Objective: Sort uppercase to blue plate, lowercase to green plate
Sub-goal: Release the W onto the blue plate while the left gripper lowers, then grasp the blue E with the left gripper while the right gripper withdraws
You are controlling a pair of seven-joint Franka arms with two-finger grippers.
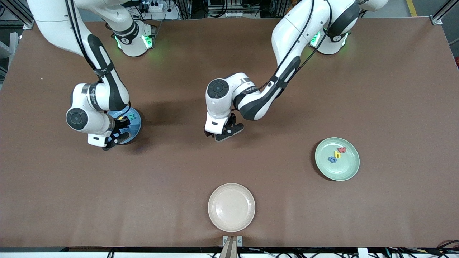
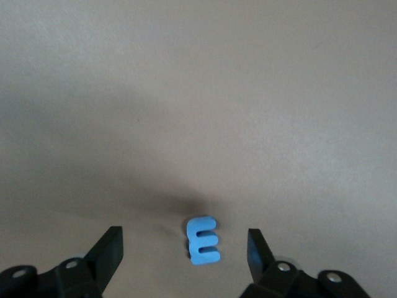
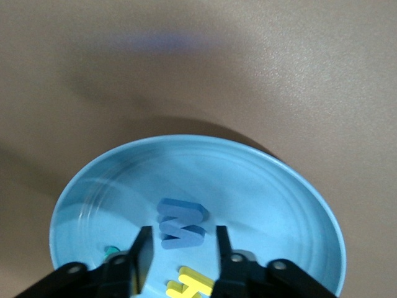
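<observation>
Cream plate (image 1: 231,207): lower centre of the frame, nearest, bare.
Green plate (image 1: 337,158): right of centre, three lowercase letters on it.
My left tool (image 2: 185,245): fingers spread wide, holding nothing, straddling the blue m (image 2: 202,239) on the surface mid-frame.
Blue m's axis: lies flat, long axis running between my fingers.
Doing it well: I'd descend straight, close across its short width.
My right tool (image 3: 180,248): partly parted over the blue plate (image 3: 273,192) at left, blue W (image 3: 181,223) lying loose between fingers.
</observation>
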